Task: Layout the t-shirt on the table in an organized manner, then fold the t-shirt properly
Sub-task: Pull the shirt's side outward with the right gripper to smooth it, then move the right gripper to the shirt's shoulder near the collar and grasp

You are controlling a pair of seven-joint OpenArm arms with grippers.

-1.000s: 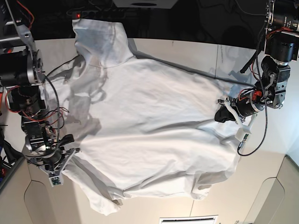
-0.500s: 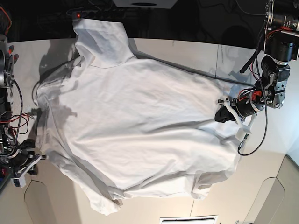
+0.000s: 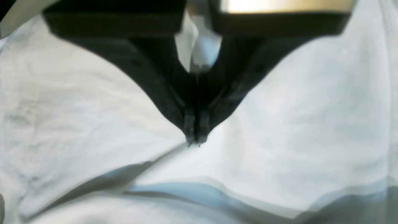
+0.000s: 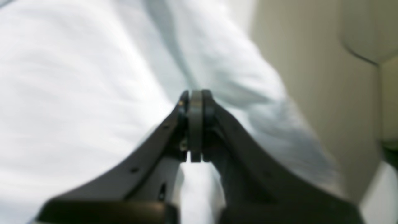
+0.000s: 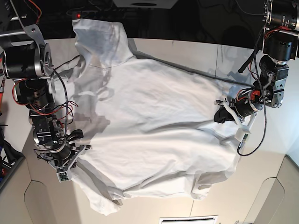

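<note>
The white t-shirt (image 5: 154,126) lies spread and wrinkled over the table (image 5: 187,51), one sleeve reaching past the far edge. My left gripper (image 5: 223,115) is at the shirt's right edge, shut on a pinch of its fabric. In the left wrist view the gripper (image 3: 195,140) has its tips together on the cloth (image 3: 295,109). My right gripper (image 5: 79,150) is at the shirt's lower left edge. In the right wrist view the gripper (image 4: 195,96) is closed, with white cloth (image 4: 77,77) around and behind the jaws and bare table (image 4: 311,77) to the right.
Rounded cut-outs mark the near table edge at left (image 5: 46,205) and right (image 5: 273,196). A thin dark seam (image 5: 217,60) crosses the table at the right. A power strip (image 5: 93,13) lies beyond the far edge. Loose cables hang by both arms.
Half a second ago the right arm was swung far out to the left with the shirt's left edge drawn that way. It is now back at the lower left edge. The left arm has not moved.
</note>
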